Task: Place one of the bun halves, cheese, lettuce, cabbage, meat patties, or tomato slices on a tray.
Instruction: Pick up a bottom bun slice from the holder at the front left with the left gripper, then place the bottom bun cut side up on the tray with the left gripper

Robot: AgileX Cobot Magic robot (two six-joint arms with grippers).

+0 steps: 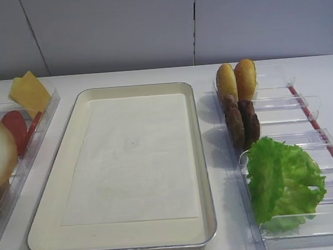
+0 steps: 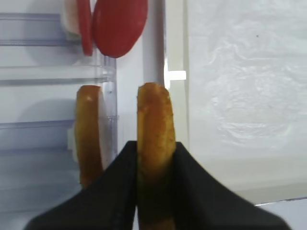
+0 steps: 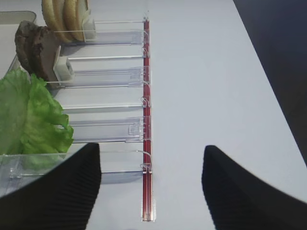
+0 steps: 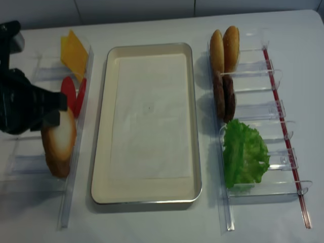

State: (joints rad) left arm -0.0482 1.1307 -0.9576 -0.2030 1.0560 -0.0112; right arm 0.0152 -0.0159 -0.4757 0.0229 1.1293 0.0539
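Note:
My left gripper [image 2: 156, 146] is shut on a bun half [image 2: 154, 120], held on edge over the gap between the left holder and the tray [image 2: 175, 100]. From above, its pale cut face [image 4: 59, 137] hangs under the black left gripper [image 4: 50, 109]. A second bun [image 2: 88, 134] stays in the holder. Tomato slices [image 4: 71, 93] and cheese [image 4: 73, 53] stand farther back. My right gripper [image 3: 152, 151] is open over bare table, beside the lettuce [image 3: 29, 115]. Meat patties [image 4: 224, 96] stand on the right. No cabbage is in view.
The cream tray [image 1: 200, 157], lined with white paper, lies in the middle. Clear plastic holders [image 4: 253, 109] with a red rail [image 3: 146, 96] run along the right, holding two golden buns on edge [image 4: 225, 48]. A matching holder [image 4: 76, 167] runs along the left.

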